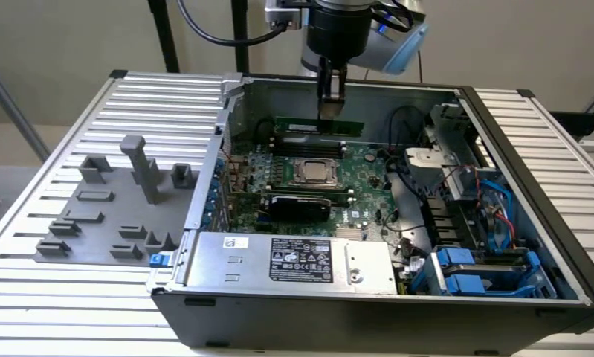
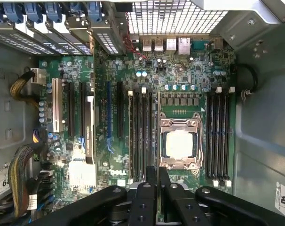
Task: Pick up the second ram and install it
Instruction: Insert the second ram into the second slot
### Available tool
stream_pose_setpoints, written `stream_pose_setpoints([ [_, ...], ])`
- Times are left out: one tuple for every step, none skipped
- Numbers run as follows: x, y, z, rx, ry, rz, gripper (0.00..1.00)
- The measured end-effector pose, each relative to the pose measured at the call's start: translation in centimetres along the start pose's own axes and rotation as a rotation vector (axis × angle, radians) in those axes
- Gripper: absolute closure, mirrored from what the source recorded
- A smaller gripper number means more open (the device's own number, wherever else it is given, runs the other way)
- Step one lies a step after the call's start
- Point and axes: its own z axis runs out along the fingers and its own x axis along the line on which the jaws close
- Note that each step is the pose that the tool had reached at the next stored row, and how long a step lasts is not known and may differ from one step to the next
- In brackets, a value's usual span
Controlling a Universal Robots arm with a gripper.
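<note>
The second ram (image 1: 302, 126) is a thin green stick hanging level inside the open case, over the far side of the motherboard (image 1: 361, 204). My gripper (image 1: 328, 117) comes straight down from above and is shut on the stick's middle. In the wrist view the black fingers (image 2: 149, 197) press together with a thin edge between them, and the stick shows as a long thin line running up well past their tips. Below lie the CPU socket (image 2: 180, 143) and long black slots on either side of it (image 2: 217, 136) (image 2: 141, 136). The slots beside the case wall look bare.
A grey fixture plate (image 1: 108, 216) with upright holders lies on the ribbed table at the exterior view's left. The power supply (image 1: 291, 260) fills the case's near side. Blue drive bays (image 1: 475, 271) and cables (image 2: 25, 179) crowd the edges.
</note>
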Motion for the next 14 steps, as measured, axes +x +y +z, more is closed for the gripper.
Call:
stream_pose_setpoints([
  [0.0,0.00,0.00,0.0000,0.0000,0.000,1.00],
  [0.0,0.00,0.00,0.0000,0.0000,0.000,1.00],
  [0.0,0.00,0.00,0.0000,-0.0001,0.000,1.00],
  [0.0,0.00,0.00,0.0000,0.0000,0.000,1.00],
  [0.0,0.00,0.06,0.0001,-0.0002,0.000,1.00],
  [0.0,0.01,0.24,0.0002,-0.0003,0.000,1.00],
  [0.0,0.03,0.41,0.0002,-0.0002,0.000,1.00],
  [0.0,0.05,0.60,0.0001,-0.0001,0.000,1.00],
  [0.0,0.07,0.77,0.0002,-0.0001,0.000,1.00],
  [0.0,0.09,0.96,0.0001,0.0000,0.000,1.00],
  [0.0,0.12,1.14,0.0001,0.0000,0.000,1.00],
  [0.0,0.15,1.33,0.0001,0.0000,0.000,1.00],
  [0.0,0.18,1.51,0.0001,0.0000,0.000,1.00],
  [0.0,0.21,1.69,0.0002,-0.0001,0.000,1.00],
])
